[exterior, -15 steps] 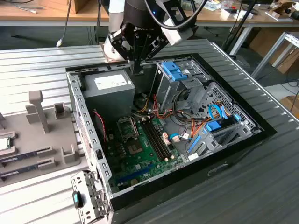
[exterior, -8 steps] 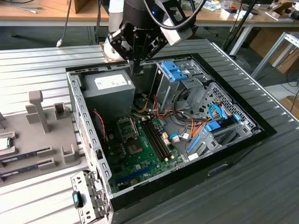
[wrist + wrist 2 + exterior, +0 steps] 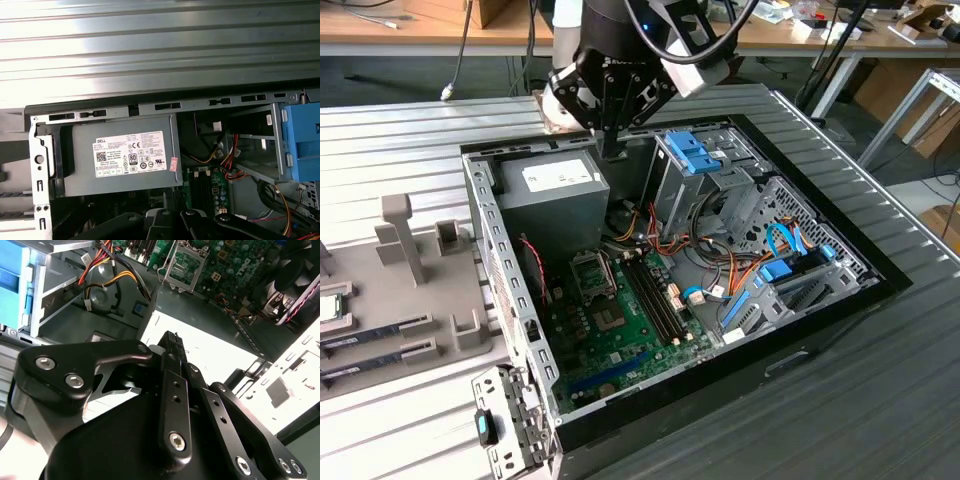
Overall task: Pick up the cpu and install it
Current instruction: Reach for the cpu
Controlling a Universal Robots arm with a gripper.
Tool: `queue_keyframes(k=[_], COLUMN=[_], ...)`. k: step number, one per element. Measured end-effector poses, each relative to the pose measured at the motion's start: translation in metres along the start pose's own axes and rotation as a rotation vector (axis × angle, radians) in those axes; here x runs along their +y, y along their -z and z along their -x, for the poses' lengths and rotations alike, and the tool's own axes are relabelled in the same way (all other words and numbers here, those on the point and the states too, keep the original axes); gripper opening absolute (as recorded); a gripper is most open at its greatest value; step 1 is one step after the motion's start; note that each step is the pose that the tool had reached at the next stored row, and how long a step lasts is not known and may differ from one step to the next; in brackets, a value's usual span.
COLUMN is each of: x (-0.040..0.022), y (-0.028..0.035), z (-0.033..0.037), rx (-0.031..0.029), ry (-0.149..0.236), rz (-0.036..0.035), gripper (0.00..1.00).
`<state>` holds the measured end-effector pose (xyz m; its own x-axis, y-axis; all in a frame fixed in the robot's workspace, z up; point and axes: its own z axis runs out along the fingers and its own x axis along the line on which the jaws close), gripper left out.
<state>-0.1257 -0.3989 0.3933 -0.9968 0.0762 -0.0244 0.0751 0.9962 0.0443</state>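
The cpu (image 3: 328,306), a small silver square with a green rim, lies on the grey holder tray (image 3: 420,300) at the exterior view's left edge, far from the arm. My gripper (image 3: 610,148) hangs over the back of the open computer case (image 3: 820,300), just above the grey power supply (image 3: 555,185). Its black fingers (image 3: 172,347) are drawn together to a narrow tip, and I see nothing between them. The empty cpu socket (image 3: 592,275) sits on the green motherboard (image 3: 620,330) in front of the power supply; the socket (image 3: 182,265) is also in the second wrist view.
Long dark memory sticks (image 3: 370,335) lie on the tray beside the cpu. Blue drive cages (image 3: 695,150) and bundles of coloured cables (image 3: 720,270) fill the case's right half. The power supply (image 3: 120,155) with its white label is below the wrist, and ribbed metal table (image 3: 160,50) lies beyond.
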Motion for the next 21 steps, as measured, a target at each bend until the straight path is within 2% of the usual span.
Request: queue_keyframes(k=[21], x=[-0.0004], y=[0.0001], z=[-0.0047], rx=[-0.0001], ry=[0.0], rz=[0.0], gripper=[0.11])
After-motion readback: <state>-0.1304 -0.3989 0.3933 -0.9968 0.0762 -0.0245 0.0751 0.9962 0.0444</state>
